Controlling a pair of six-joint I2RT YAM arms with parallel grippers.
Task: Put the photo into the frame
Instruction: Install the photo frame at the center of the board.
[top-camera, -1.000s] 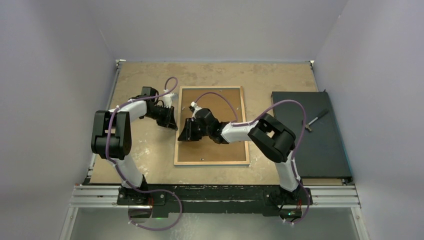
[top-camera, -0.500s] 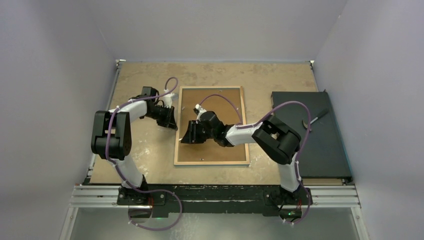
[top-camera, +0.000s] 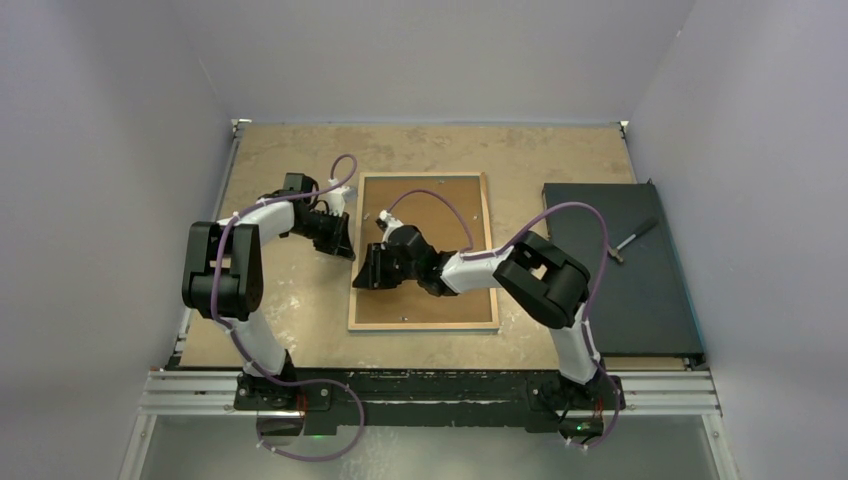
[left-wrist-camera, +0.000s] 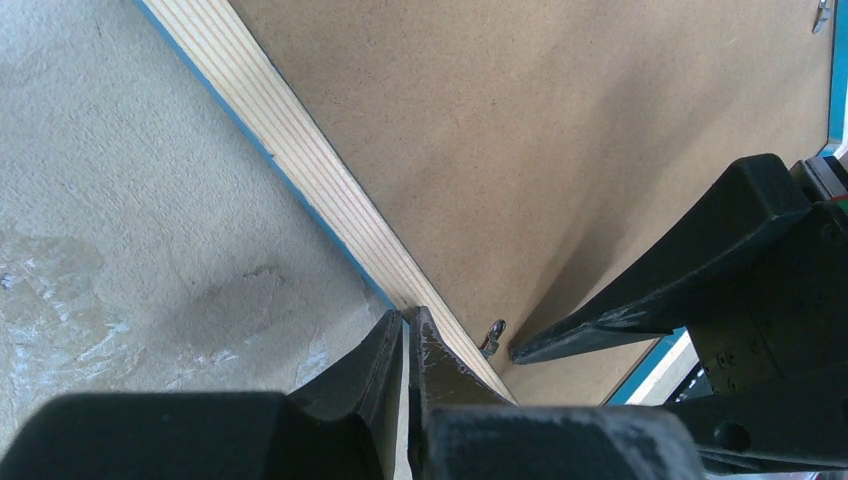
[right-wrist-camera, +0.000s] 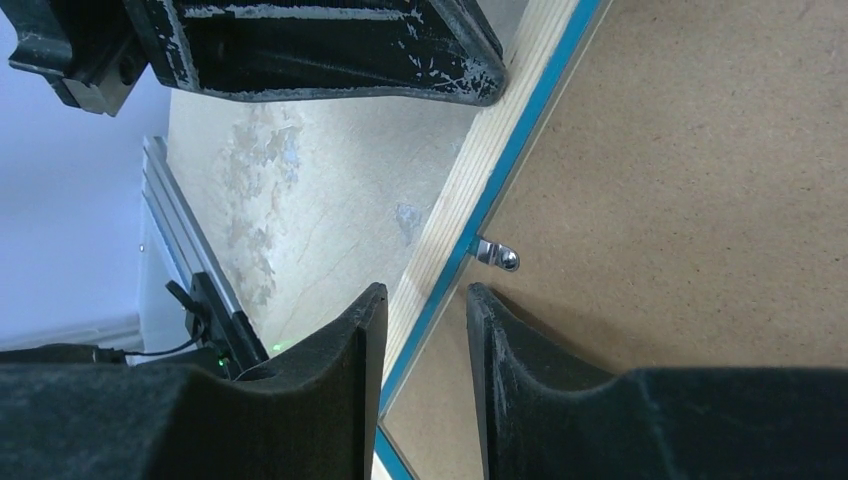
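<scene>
The frame (top-camera: 440, 326) is lying back-up at the middle of the desk (top-camera: 290, 150), with the backing board (top-camera: 440, 205) set in it. Against half a second ago, the right gripper (top-camera: 366, 272) is sitting further left, at the frame's left rim, while the left gripper (top-camera: 340, 245) is keeping its place. The right fingers (right-wrist-camera: 340, 350) are standing narrowly apart, straddling that rim just beside a metal tab (right-wrist-camera: 497, 254) and gripping nothing. Contact cannot be told. The left fingers (left-wrist-camera: 440, 375) are pressing almost together, with their tips at the rim's outer edge and holding nothing.
</scene>
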